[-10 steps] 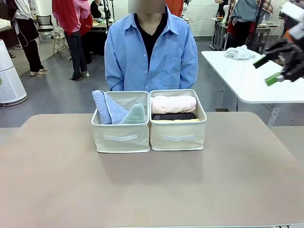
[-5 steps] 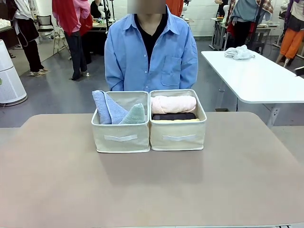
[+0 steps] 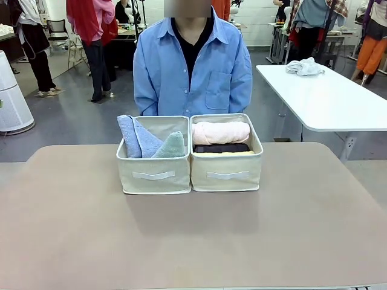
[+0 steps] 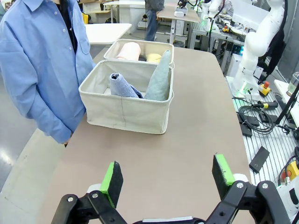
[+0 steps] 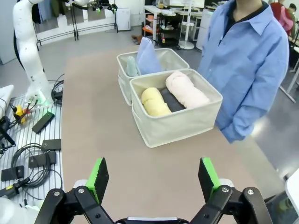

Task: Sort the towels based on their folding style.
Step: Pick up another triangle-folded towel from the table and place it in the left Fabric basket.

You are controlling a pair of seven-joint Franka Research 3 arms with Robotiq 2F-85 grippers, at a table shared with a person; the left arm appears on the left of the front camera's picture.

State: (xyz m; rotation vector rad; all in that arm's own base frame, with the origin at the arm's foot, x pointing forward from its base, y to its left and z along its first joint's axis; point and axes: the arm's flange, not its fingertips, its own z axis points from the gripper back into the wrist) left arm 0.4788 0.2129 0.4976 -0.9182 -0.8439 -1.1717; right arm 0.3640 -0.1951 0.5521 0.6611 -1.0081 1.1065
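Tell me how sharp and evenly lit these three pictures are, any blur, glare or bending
Front view: even indoor light, sharp, the bins cast a soft shadow toward the camera. Left wrist view: wide-angle bending at the edges, the open left gripper and towels crisp. Right wrist view: same bending, the open right gripper sharp, no glare.

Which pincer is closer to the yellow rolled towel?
Right. The right pincer faces the yellow roll in the near bin; for the left pincer, the cone-towel bin stands in between.
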